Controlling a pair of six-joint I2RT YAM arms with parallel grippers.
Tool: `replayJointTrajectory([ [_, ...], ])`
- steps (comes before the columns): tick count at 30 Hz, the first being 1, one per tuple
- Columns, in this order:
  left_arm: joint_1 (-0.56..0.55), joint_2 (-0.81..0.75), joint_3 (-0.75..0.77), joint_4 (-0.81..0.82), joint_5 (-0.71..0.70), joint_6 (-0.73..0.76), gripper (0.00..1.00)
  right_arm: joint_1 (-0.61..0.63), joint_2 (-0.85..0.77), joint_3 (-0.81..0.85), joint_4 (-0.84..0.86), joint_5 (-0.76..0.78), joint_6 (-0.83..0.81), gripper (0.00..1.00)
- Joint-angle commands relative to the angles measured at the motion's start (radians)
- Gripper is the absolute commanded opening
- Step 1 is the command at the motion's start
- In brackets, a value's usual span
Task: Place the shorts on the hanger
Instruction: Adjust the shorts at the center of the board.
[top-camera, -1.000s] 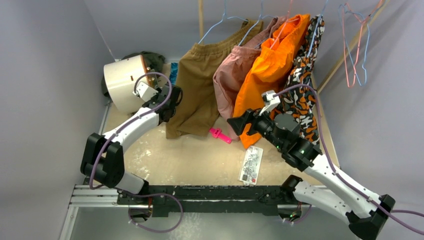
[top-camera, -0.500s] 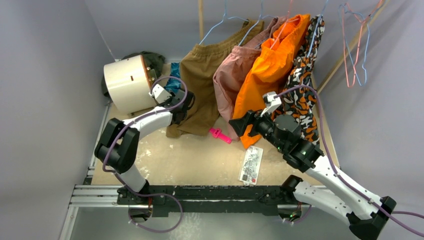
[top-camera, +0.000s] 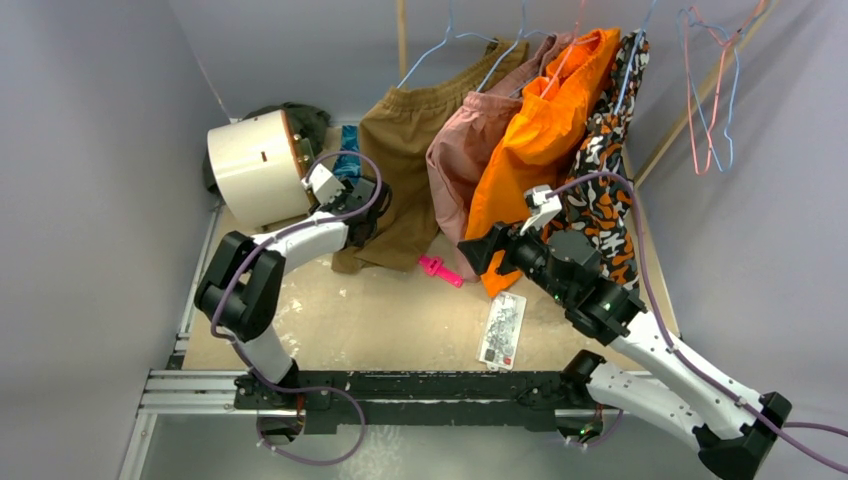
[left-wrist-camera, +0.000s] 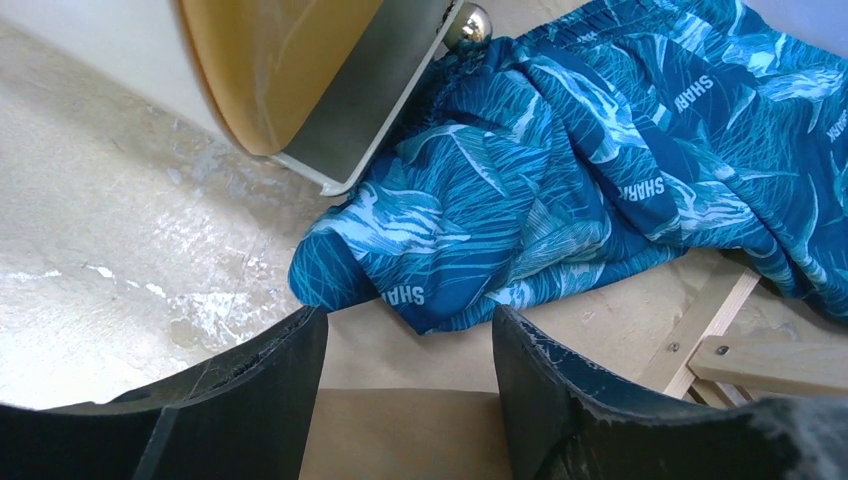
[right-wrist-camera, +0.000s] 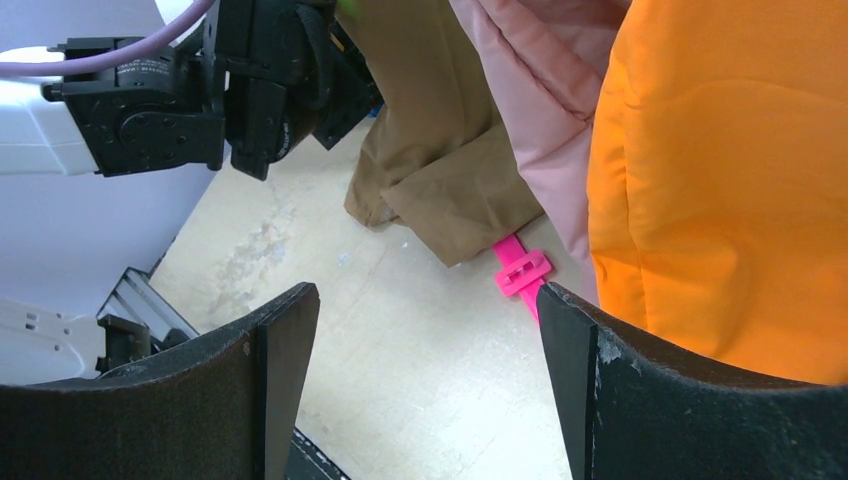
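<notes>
The shorts (left-wrist-camera: 560, 170), shiny blue and teal with a wavy print, lie crumpled on the table beside the white drum; from above only a blue sliver (top-camera: 347, 150) shows. My left gripper (left-wrist-camera: 408, 320) hovers just short of their near fold, open, with bare table between its fingers. The pink-red wire hanger (top-camera: 691, 110) hangs empty on the rail at the far right. My right gripper (right-wrist-camera: 425, 295) is open and empty above the table, in front of the hanging clothes.
A white drum (top-camera: 255, 165) lies on its side at the back left. Brown shorts (top-camera: 400, 170), pink shorts (top-camera: 465, 150), orange shorts (top-camera: 545, 130) and a patterned garment (top-camera: 605, 170) hang in a row. A pink clip (top-camera: 440, 270) and a flat packet (top-camera: 502, 328) lie on the table.
My left arm has shifted a little to the right, and its gripper has come down by the blue shorts. The right arm has barely moved.
</notes>
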Motion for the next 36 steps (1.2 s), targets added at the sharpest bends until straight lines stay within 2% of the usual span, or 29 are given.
replayJointTrajectory([
  [1, 0.001, 0.009, 0.009, 0.103, -0.069, 0.076, 0.59, 0.004, -0.028, -0.006, -0.005, 0.032, -0.015, 0.83],
  [14, 0.042, 0.068, 0.041, 0.127, -0.073, 0.113, 0.53, 0.004, -0.054, -0.014, -0.033, 0.04, -0.008, 0.83],
  [16, 0.046, 0.076, 0.044, 0.134, -0.069, 0.124, 0.5, 0.004, -0.054, -0.014, -0.034, 0.043, -0.008, 0.83],
  [21, 0.045, 0.077, 0.043, 0.145, -0.052, 0.144, 0.31, 0.004, -0.053, -0.009, -0.036, 0.051, -0.009, 0.83],
  [26, 0.036, 0.02, 0.004, 0.16, -0.004, 0.154, 0.0, 0.004, -0.057, -0.018, -0.03, 0.052, -0.008, 0.83],
  [36, 0.011, -0.234, -0.04, 0.052, -0.015, 0.157, 0.0, 0.004, -0.064, -0.05, 0.003, 0.045, 0.007, 0.83],
])
